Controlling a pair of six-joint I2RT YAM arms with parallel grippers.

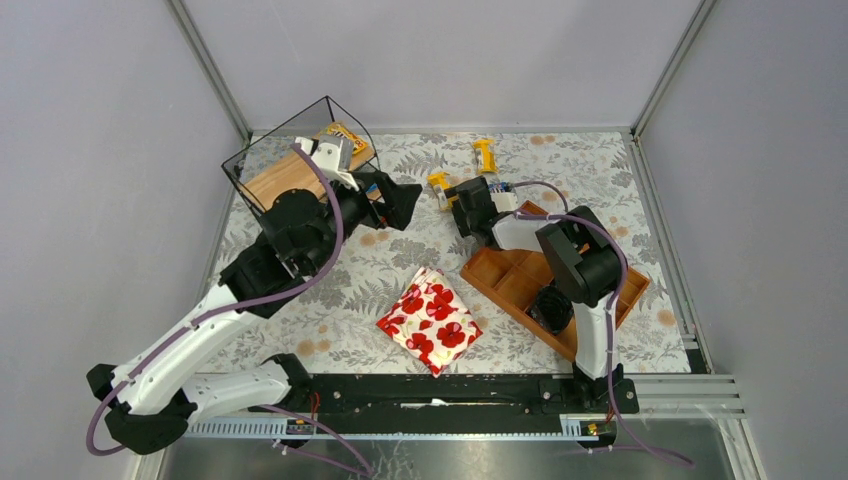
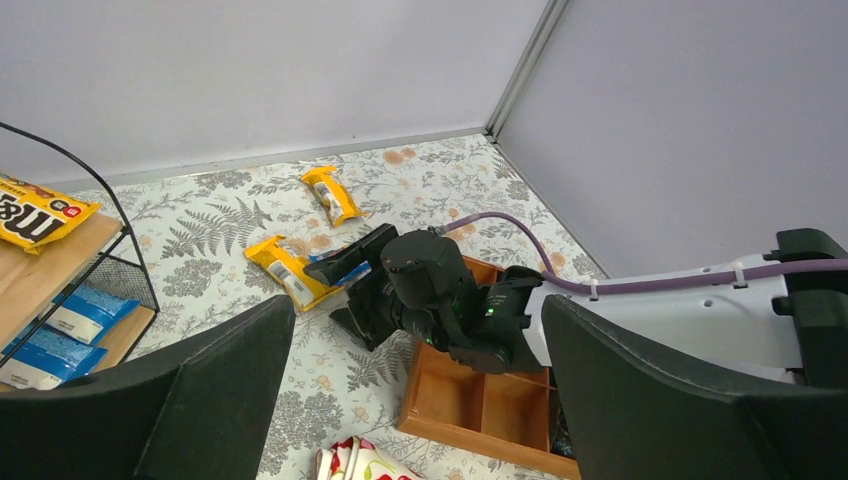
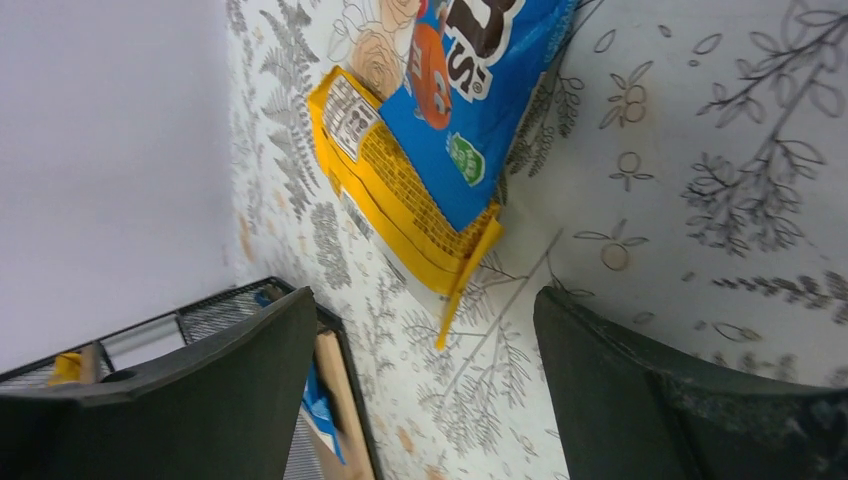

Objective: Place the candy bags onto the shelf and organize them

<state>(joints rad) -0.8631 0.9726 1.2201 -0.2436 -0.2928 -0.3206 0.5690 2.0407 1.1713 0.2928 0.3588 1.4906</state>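
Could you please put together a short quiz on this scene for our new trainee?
1. True or false: a yellow candy bag lies on the shelf's top board.
2. Which arm is nearest the loose blue candy bag: A left, B right?
3. How many yellow bags lie loose on the table?
Key: 1 true; 2 B, the right arm; 3 two.
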